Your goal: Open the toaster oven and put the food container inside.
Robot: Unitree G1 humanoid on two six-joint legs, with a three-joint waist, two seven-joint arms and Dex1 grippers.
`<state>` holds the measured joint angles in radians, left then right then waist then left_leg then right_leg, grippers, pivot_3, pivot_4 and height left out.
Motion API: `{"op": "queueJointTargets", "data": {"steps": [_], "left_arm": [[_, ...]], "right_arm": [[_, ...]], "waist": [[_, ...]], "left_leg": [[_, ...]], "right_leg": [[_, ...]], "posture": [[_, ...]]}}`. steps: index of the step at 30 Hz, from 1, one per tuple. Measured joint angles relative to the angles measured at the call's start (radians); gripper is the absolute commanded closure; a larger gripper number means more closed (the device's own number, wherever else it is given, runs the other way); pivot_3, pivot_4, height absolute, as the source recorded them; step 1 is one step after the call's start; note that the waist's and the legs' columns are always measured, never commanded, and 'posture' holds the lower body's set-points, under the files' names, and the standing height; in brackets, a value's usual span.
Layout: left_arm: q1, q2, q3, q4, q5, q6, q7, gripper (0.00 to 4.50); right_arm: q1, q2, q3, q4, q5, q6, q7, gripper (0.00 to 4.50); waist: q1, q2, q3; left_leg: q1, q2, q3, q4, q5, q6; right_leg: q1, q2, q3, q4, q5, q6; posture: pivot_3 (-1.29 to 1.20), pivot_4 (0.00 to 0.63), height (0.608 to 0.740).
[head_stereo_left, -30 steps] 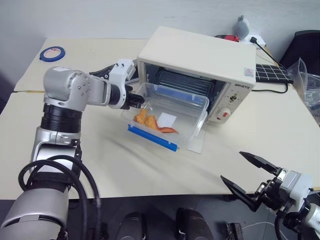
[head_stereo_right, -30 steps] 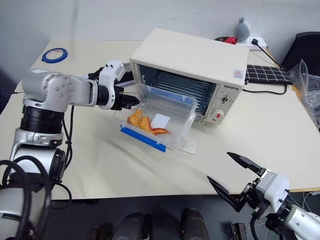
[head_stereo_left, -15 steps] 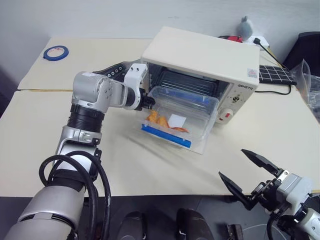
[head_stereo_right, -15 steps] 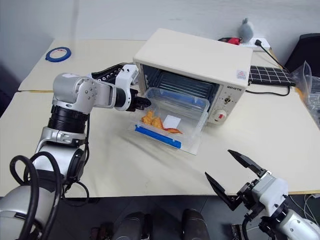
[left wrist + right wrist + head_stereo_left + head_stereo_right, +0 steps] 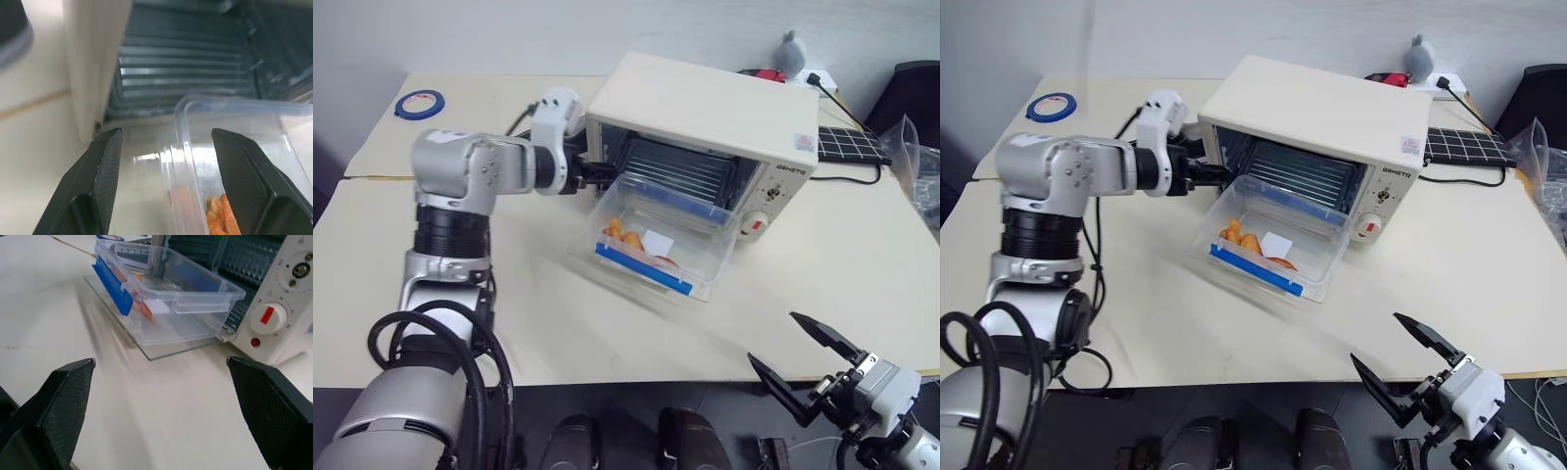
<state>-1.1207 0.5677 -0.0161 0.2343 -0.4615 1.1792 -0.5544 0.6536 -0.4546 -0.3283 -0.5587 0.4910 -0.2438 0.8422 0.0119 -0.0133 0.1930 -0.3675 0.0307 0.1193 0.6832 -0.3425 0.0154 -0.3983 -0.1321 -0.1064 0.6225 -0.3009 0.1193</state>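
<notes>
The cream toaster oven stands with its glass door folded down flat on the table. The clear food container, with a blue clip bar and orange food inside, rests on that door, its far end at the oven mouth. My left gripper hovers by the oven's left front corner, just above the container's left rim. Its fingers are open, and the container lies below and between them, untouched. My right gripper is open and empty, low near the table's front edge, well short of the container.
A blue tape roll lies at the table's far left. A black gridded panel with a cable sits to the right of the oven. A plastic bag is at the right edge, and a small grey object is behind the oven.
My left gripper has opened, let go of the container's left rim and risen beside the oven's corner. The container now rests on the door. The right gripper has stayed put.
</notes>
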Motion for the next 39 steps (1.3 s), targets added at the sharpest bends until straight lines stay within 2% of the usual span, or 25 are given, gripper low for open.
{"op": "queueJointTargets", "data": {"steps": [3,4,6,9,10,15,21,27,34,39], "left_arm": [[0.15,0.148,-0.012,-0.027,0.0,-0.223,-0.264,2.63],[0.238,0.191,0.001,-0.03,-0.004,-0.358,-0.399,2.91],[0.347,0.214,0.003,-0.029,-0.004,-0.526,-0.571,3.5],[0.47,0.231,-0.008,-0.022,0.033,-0.735,-0.703,4.35],[0.507,0.233,-0.008,-0.025,0.043,-0.795,-0.73,4.5],[0.635,0.135,-0.06,-0.042,0.079,-0.959,-0.769,4.5],[0.62,0.04,-0.076,-0.079,0.105,-0.974,-0.687,4.5],[0.608,-0.064,-0.106,-0.088,0.135,-0.946,-0.578,4.5],[0.509,-0.179,-0.103,-0.035,0.157,-0.896,-0.419,4.5],[0.459,-0.212,-0.098,0.048,0.193,-0.913,-0.333,4.5]], "right_arm": [[0.058,-0.074,-0.009,-0.068,0.049,0.071,0.022,0.61],[0.084,-0.106,-0.006,-0.095,0.059,0.108,0.03,0.9],[0.111,-0.136,-0.001,-0.127,0.071,0.16,0.038,1.58],[0.062,-0.173,0.061,-0.18,0.054,0.244,0.015,2.52],[0.024,-0.184,0.094,-0.19,0.04,0.28,-0.002,2.9],[-0.222,-0.192,0.267,-0.183,-0.057,0.439,-0.098,4.47],[-0.448,-0.156,0.346,-0.094,-0.106,0.533,-0.163,4.47],[-0.638,-0.144,0.353,0.014,-0.106,0.6,-0.179,4.47],[-0.742,-0.148,0.335,0.134,-0.116,0.589,-0.154,4.47],[-0.798,-0.148,0.323,0.178,-0.131,0.566,-0.139,4.47]], "waist": [[-0.01,0.002,-0.001],[-0.013,0.002,-0.001],[-0.01,0.001,-0.001],[0.005,-0.002,-0.003],[0.009,-0.003,-0.003],[0.019,-0.004,-0.004],[0.012,-0.005,-0.005],[0.013,-0.005,-0.005],[0.011,-0.005,-0.005],[0.011,-0.005,-0.005]], "left_leg": [[0.001,0.001,0.0,0.0,-0.001,-0.001],[0.002,0.001,0.001,0.0,-0.001,-0.002],[0.0,0.002,0.0,0.001,-0.001,-0.002],[-0.001,0.002,-0.001,0.004,-0.002,0.001],[-0.001,0.002,-0.001,0.004,-0.002,0.001],[-0.005,0.004,-0.003,0.008,-0.003,0.004],[-0.006,0.001,-0.002,0.012,-0.005,0.005],[-0.007,0.001,-0.002,0.013,-0.005,0.005],[-0.007,0.001,-0.002,0.013,-0.005,0.006],[-0.007,0.001,-0.002,0.013,-0.005,0.006]], "right_leg": [[0.0,0.001,0.0,0.001,-0.001,-0.002],[0.0,0.001,0.0,0.001,-0.001,-0.002],[0.0,0.001,-0.001,0.001,-0.002,-0.003],[0.0,-0.001,-0.001,0.001,-0.001,-0.003],[0.0,-0.002,-0.001,0.001,-0.001,-0.003],[-0.001,-0.003,-0.003,0.003,-0.001,-0.003],[-0.001,-0.002,-0.003,0.004,-0.001,-0.001],[-0.001,-0.002,-0.004,0.004,0.0,-0.001],[0.0,-0.001,-0.004,0.003,0.0,0.0],[0.0,-0.001,-0.004,0.003,0.0,0.0]], "posture": [[0.0,0.15,0.74],[0.0,0.15,0.74],[0.0,0.15,0.74],[0.0,0.15,0.74],[0.0,0.15,0.74],[0.0,0.15,0.74],[0.0,0.15,0.74],[0.0,0.15,0.74],[0.0,0.15,0.74],[0.0,0.15,0.74]]}}
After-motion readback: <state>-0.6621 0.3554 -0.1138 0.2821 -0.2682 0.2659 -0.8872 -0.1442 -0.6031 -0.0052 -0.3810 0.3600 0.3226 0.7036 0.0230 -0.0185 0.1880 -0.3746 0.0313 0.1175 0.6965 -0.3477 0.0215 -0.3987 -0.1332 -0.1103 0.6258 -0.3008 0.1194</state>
